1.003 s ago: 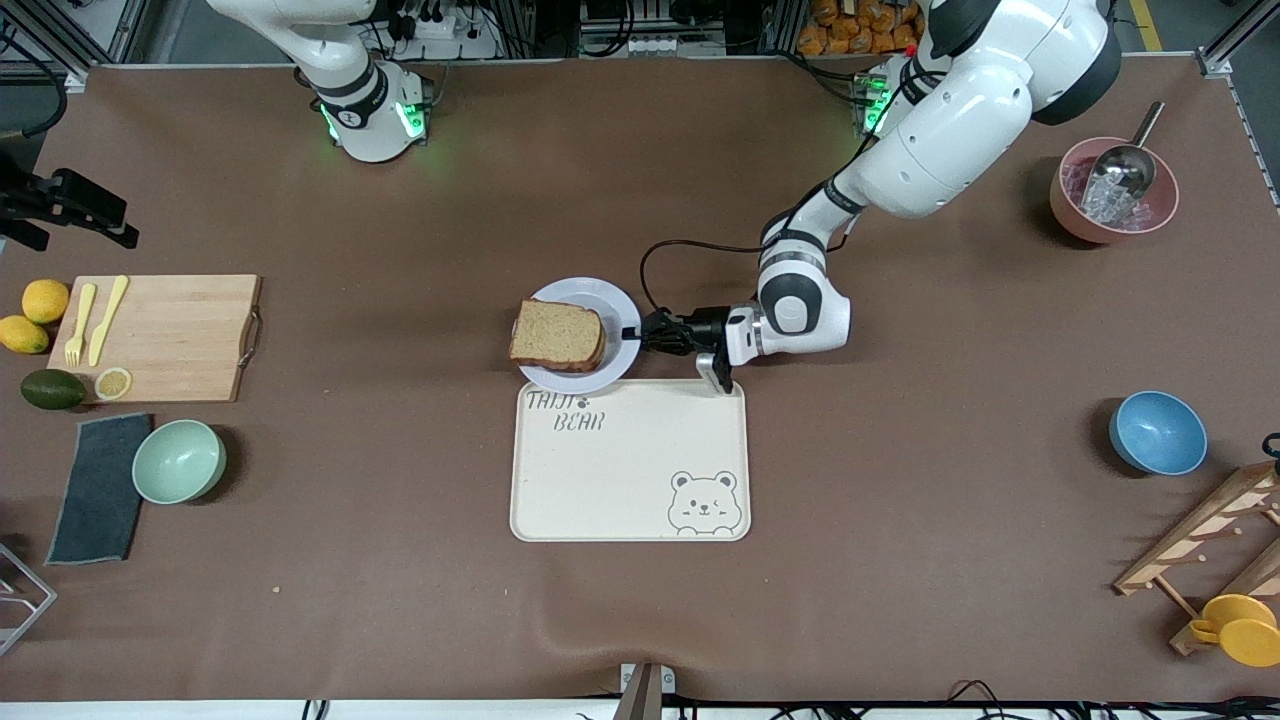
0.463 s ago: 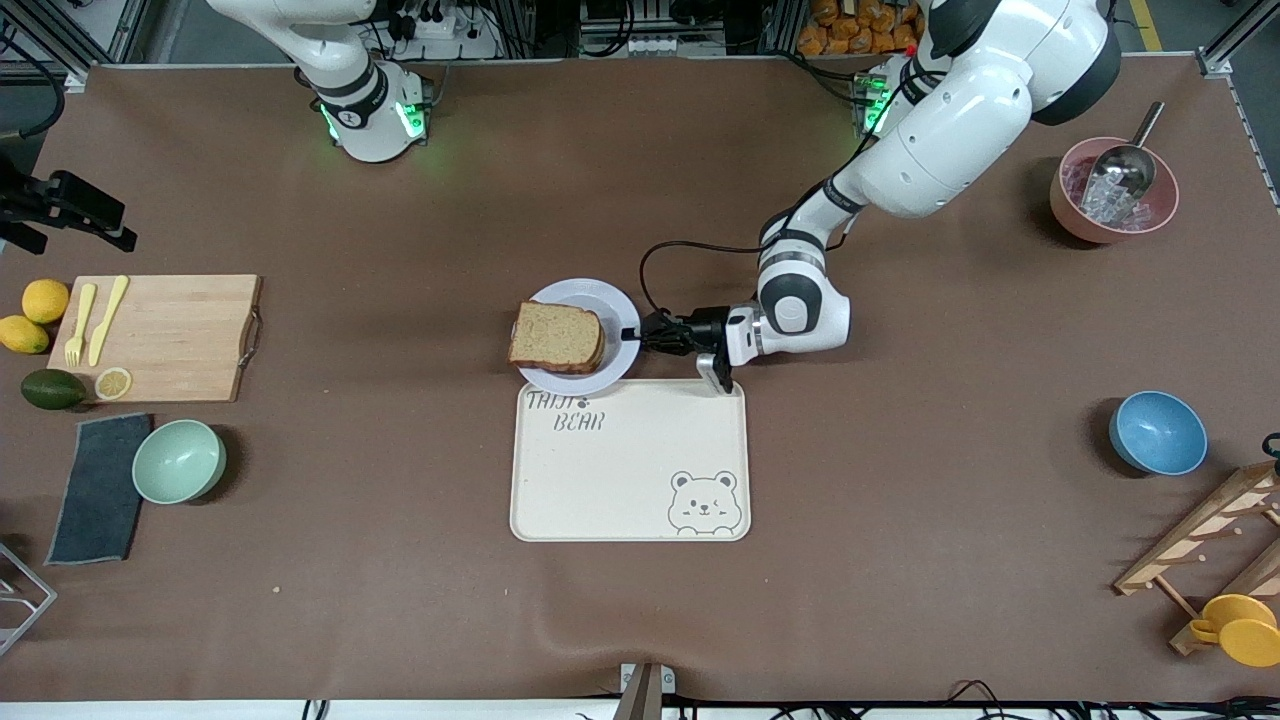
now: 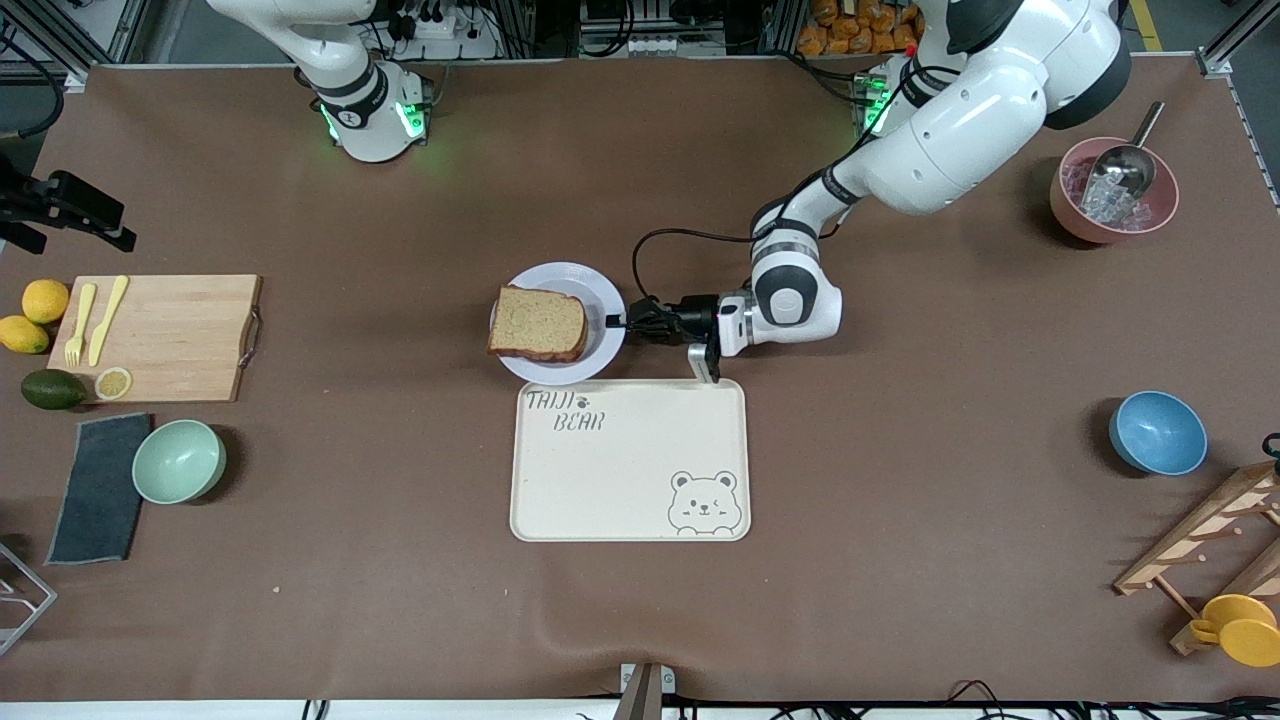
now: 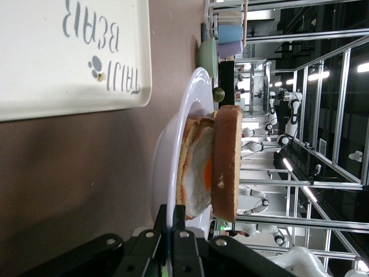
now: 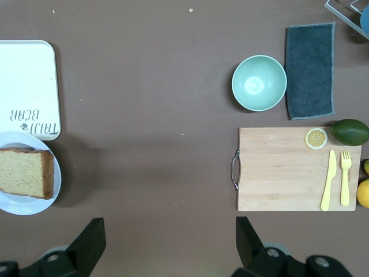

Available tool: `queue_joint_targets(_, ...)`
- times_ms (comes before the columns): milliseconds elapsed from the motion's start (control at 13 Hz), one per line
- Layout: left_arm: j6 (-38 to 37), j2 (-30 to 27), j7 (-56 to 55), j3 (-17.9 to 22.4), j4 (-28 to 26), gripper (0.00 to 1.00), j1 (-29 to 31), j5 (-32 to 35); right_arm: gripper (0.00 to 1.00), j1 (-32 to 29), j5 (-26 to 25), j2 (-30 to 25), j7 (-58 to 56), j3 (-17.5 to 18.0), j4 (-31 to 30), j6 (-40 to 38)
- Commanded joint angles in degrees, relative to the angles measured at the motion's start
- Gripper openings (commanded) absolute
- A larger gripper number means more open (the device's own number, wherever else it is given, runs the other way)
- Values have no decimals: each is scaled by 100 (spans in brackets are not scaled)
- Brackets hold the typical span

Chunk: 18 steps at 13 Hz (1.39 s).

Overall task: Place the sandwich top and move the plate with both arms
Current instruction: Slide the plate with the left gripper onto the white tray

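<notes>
Left arm point(image 3: 940, 130) is reaching from its base down to the middle of the table point(image 3: 900, 560), its forearm lying low over the cloth. The right arm point(image 3: 330, 60) is waiting, raised near its own base; its wrist view is looking straight down on the table.

The tray point(image 3: 630, 460), cream with a bear print, is lying flat at the table's middle, nearer to the front camera than the plate point(image 3: 600, 295). The cutting board point(image 3: 165, 335) is sitting toward the right arm's end of the table, well apart from the tray.

The plate is held up off the table just beyond the tray's edge, farther from the front camera than the tray. In the left wrist view its rim point(image 4: 173, 156) is running between the fingers.

The sandwich top point(image 3: 538, 322) is lying on the plate, stacked on the fried egg point(image 4: 199, 179) and the lower bread slice, edges roughly lining up.

The left gripper point(image 3: 618, 322) is clenched on the plate's rim at the side toward the left arm's end. The right gripper point(image 5: 167, 242) is hanging with its fingers point(image 5: 86, 245) spread wide, grasping nothing, over bare cloth between the plate and the cutting board
</notes>
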Motion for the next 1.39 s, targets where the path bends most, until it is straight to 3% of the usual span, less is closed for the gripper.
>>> queue_joint_targets(0, -13, -417, 112, -192, -256, 0, 333, -207, 100, -13, 90, -84, 79, 0, -33, 5)
queue_joint_targets(463, -39, -524, 41, -263, -99, 0, 922, -67, 100, -4, 90, -84, 79, 0, -33, 5)
queue_joint_targets(849, -162, -445, -495, -176, 349, 0, 993, 64, 100, 13, 90, -67, 79, 0, -41, -13)
queue_joint_targets(1312, -407, -270, -1120, 150, 666, 0, 1380, 1164, 100, 13, 90, -67, 70, 0, -41, -21)
